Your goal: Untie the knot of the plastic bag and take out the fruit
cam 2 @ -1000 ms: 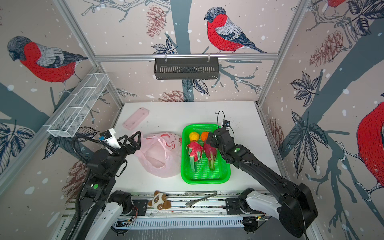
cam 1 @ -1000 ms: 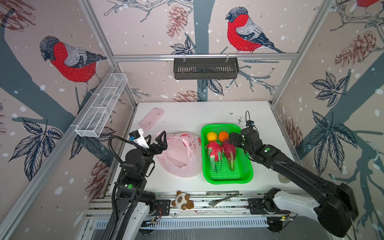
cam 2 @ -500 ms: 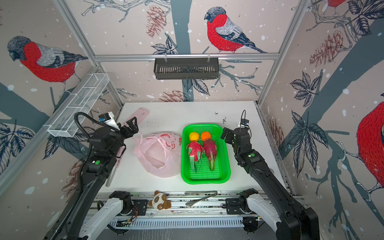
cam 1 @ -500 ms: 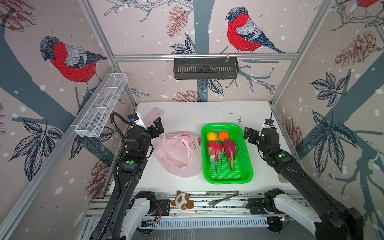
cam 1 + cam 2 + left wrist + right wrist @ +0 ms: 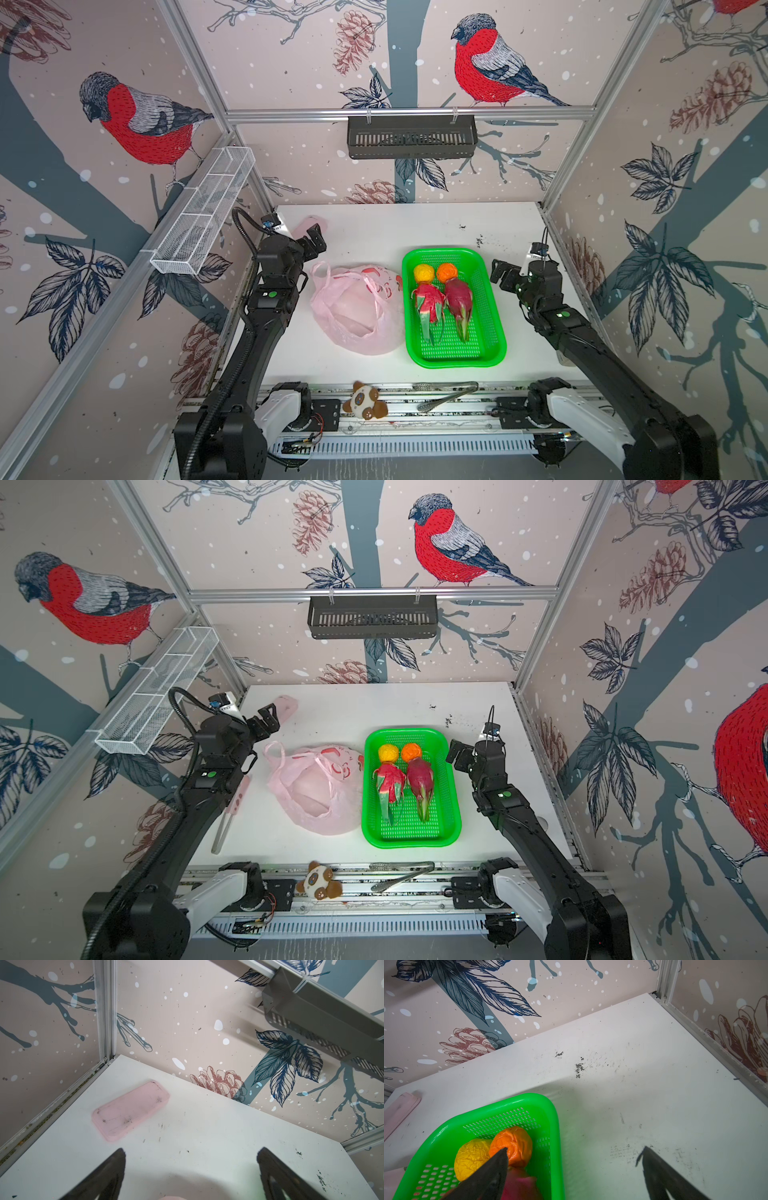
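l gripper (image 5: 192, 1149) & r gripper (image 5: 575, 1148) both w/ jaws spread wide, gripping nothing, clear of the plastic bag (image 5: 357, 307).

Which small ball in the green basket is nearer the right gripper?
The orange ball; the yellow ball lies beyond it, on the plastic bag's side.

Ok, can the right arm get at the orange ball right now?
Probably yes: the right gripper hangs open just beside the green basket, and the orange ball lies uncovered at its far end.
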Motion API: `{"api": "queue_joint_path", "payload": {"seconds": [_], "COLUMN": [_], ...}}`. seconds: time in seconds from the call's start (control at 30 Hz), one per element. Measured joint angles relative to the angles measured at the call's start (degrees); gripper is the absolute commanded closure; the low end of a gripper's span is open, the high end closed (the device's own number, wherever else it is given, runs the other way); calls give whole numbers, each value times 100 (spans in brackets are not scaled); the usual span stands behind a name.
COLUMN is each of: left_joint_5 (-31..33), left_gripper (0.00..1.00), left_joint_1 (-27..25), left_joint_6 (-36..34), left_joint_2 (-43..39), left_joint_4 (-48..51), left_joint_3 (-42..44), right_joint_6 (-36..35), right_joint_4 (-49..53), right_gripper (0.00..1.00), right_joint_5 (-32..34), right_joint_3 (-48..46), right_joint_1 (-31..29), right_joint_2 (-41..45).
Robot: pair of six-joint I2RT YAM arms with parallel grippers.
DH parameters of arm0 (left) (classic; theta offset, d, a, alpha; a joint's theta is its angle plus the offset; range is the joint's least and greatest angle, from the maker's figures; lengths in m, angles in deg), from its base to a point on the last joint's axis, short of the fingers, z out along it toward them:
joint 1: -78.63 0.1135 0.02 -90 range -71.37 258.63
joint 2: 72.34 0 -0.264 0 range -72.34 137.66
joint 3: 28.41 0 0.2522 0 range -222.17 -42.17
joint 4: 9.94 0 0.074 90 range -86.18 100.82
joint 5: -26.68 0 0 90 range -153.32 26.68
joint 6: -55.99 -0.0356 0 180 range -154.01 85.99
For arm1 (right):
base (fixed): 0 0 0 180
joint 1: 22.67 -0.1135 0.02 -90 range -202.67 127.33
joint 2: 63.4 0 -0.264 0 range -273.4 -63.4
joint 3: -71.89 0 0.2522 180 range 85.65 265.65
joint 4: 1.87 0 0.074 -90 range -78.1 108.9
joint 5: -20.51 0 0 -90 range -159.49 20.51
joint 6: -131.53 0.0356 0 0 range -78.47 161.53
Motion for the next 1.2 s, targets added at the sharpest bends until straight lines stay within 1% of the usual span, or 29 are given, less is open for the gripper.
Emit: {"api": "queue_joint_path", "payload": {"seconds": [0.1,0.53,0.87,0.97,1.2], "left_joint_5": [-179,-332,-2,111,116], "left_gripper": [2,2,2,2,2], "left_joint_1": [111,188,190,188,192], "left_joint_6": [7,-55,-649,-824,-1215], "left_joint_2": [188,682,485,487,546], "left_joint_4": [-184,-1150,-2081,-2262,-2817], "left_joint_3": [188,1010,1963,2090,2483], "right_joint_6": [-103,-310,-531,-592,-743], "right_joint_4": [-50,-417,-765,-887,-1357], "right_gripper": [0,1,0,1,1], "right_joint_5": [-26,-79,-111,-111,-101], "right_joint_3": [-50,-404,-708,-828,-1237], "right_joint_1": [76,291,367,385,404], "right_joint_2": [0,-109,-131,-131,-33]}}
